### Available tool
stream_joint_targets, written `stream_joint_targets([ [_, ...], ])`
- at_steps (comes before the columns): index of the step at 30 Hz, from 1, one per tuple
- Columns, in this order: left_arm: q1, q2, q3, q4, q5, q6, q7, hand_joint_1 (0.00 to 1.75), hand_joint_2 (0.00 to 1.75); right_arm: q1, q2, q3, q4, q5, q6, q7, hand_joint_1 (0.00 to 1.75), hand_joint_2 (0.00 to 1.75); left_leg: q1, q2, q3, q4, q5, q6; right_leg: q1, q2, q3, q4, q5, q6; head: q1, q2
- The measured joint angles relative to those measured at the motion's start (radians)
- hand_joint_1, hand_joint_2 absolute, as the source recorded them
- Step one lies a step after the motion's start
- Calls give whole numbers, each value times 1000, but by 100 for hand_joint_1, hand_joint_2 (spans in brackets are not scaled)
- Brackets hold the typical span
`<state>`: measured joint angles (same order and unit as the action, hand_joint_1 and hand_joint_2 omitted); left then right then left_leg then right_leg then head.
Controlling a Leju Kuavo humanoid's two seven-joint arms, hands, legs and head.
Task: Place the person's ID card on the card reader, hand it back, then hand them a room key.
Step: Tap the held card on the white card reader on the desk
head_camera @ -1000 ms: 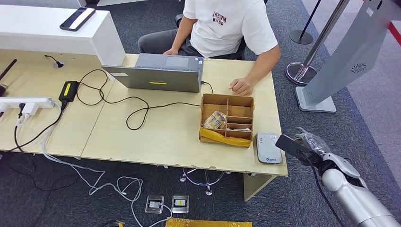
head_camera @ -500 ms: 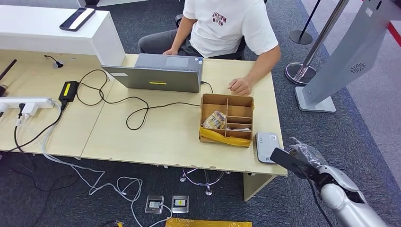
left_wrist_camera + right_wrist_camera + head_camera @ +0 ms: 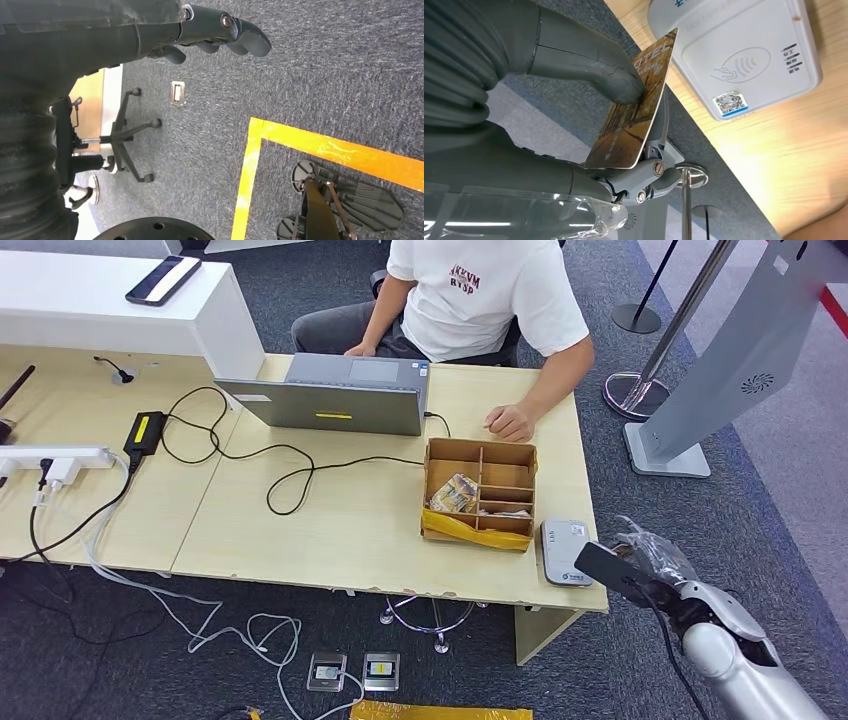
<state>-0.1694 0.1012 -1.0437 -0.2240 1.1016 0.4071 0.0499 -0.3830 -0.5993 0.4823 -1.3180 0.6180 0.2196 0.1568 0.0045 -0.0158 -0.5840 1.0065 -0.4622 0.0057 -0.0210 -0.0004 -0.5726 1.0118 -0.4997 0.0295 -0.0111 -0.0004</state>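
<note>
A: Where is the card [image 3: 636,107] at this moment?

B: It is in the right robot hand [image 3: 648,565], pinched between the thick thumb [image 3: 589,62] on one face and the darker fingers [image 3: 651,172] on the other. In the head view it stands at the edge of the tabletop [image 3: 330,530], just beside the card reader [image 3: 566,552] — not yet laid flat on it, as far as I can tell.

A: How do you think such a card will handle?

B: I judge it light, thin and stiff, with smooth printed faces, so it may slide between the pads. It should not break, but a pinch at one end only lets it swing.

A: So where is the best place to take it?

B: On the two flat faces, near one short end, as it is held now. That leaves the free end to reach over the marked panel of the reader [image 3: 744,62].

A: And the left robot hand [image 3: 215,35]?

B: It hangs over the carpet, fingers curled inward with nothing in them — clenched and idle.

A: Anything else close by?

B: A cardboard box [image 3: 480,492] with compartments stands just beside the reader, and the person's hand [image 3: 510,423] rests on the tabletop behind it.
</note>
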Motion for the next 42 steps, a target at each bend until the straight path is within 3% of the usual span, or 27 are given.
stream_joint_targets([
  [42, 0, 0, 0, 0, 0, 0, 0, 0, 175, 1, 0, -1, -13, 0, 0, 0, 175, 175, 0, 0, 0, 0, 0, 0, 0, 0, 0, 0, 0, 0, 0, 0],
])
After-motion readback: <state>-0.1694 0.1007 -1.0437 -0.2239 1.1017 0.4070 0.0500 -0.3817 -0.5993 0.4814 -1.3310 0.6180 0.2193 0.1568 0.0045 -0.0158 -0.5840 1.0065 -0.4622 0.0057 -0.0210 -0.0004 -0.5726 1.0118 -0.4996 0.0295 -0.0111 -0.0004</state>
